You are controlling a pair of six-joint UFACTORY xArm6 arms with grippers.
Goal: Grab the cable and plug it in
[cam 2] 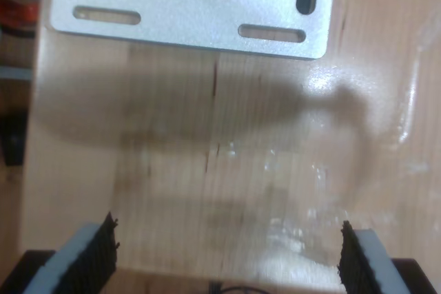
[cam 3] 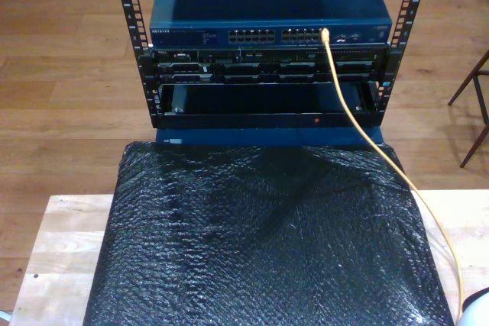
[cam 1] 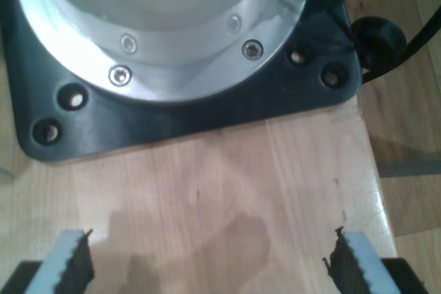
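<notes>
My first gripper (cam 1: pixel 210 266) hangs with its jaws spread wide and nothing between them, the serrated black pads (cam 1: pixel 77 263) backed by pale blue-white blocks, over a smooth, pale wooden tabletop (cam 1: pixel 227 191) with a faint grain. Just ahead of those pads sits a matte black base plate (cam 1: pixel 172 118) with rounded corners and drilled holes, carrying a bright machined aluminium ring (cam 1: pixel 165 74) studded with hex screws; a black cable (cam 1: pixel 403 43) trails off beside it. My second gripper (cam 2: pixel 227 256) is likewise parted and empty, its toothed pads (cam 2: pixel 103 253) over glossy, streaked wood (cam 2: pixel 227 163) that catches glare, and ahead of it lies a flat silver mounting plate (cam 2: pixel 200 22) with slotted holes. The exterior view gives what my wrist cameras miss: the cable (cam 3: pixel 359 124), thin and yellow-orange, already ending at a port on the blue network switch (cam 3: pixel 267 5), then draping down across the black rack gear (cam 3: pixel 267 89) and running along the edge of a crinkled, shiny black plastic sheet (cam 3: pixel 260 242) toward the exterior view's lower right. That sheet covers a light wooden table (cam 3: pixel 57 257), and the metal rack stands on a warm wooden plank floor (cam 3: pixel 69 74).
</notes>
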